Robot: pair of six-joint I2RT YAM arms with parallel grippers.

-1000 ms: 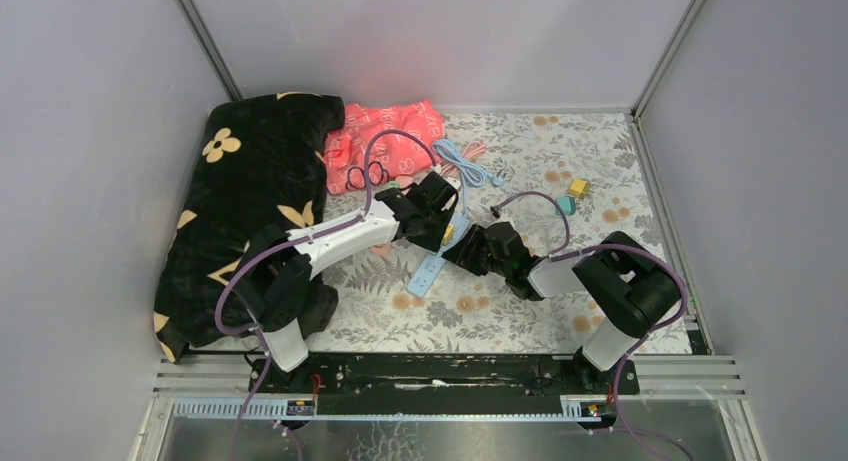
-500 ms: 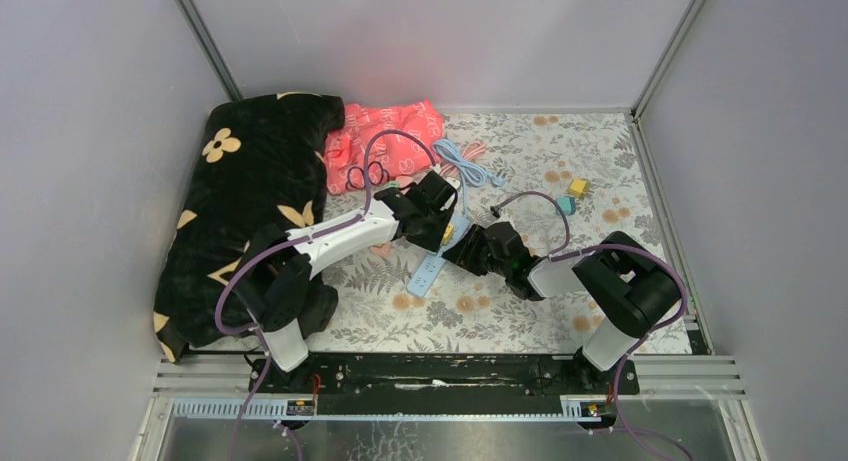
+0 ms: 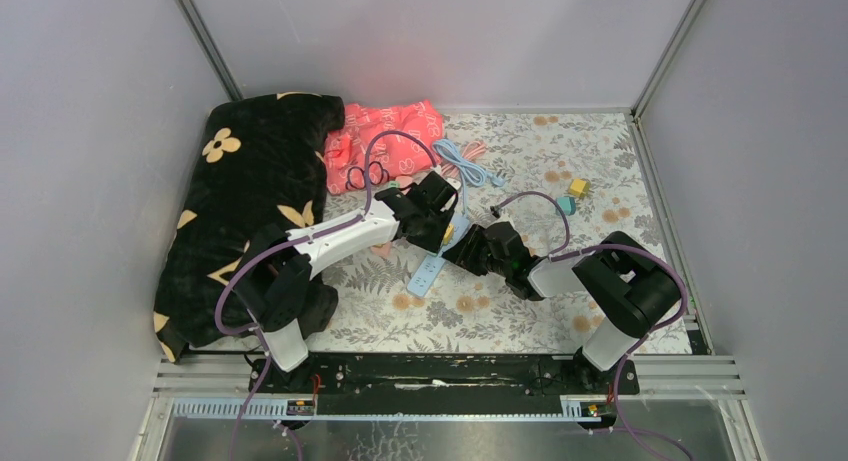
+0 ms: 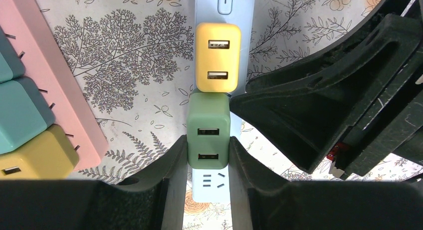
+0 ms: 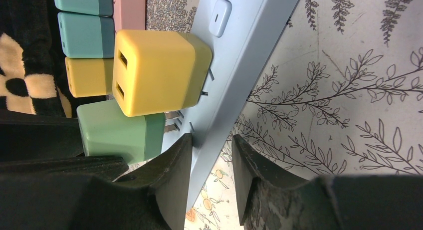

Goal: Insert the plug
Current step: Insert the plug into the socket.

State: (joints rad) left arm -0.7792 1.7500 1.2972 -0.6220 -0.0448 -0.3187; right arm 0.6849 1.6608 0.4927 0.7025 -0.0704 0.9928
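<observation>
Green charger plug (image 4: 208, 121) pinched tight in left gripper (image 4: 207, 152), lower centre; right gripper (image 5: 211, 155) is part open at the blue power strip (image 5: 249, 55). Prongs (image 5: 172, 121) look half-seated, so a skewed push could jam them.

Top view: the left pincer (image 3: 441, 233) and right pincer (image 3: 458, 253) cover much of the pale blue plastic power strip (image 3: 428, 273), hiding most of its plugs. Left wrist view: that strip leaves the frame at the top; the pink plastic power strip (image 4: 55, 75) is cut off at upper left. Right wrist view, lower left: the left pincer's finger hides part of the green cube-shaped plug (image 5: 119, 135).
</observation>
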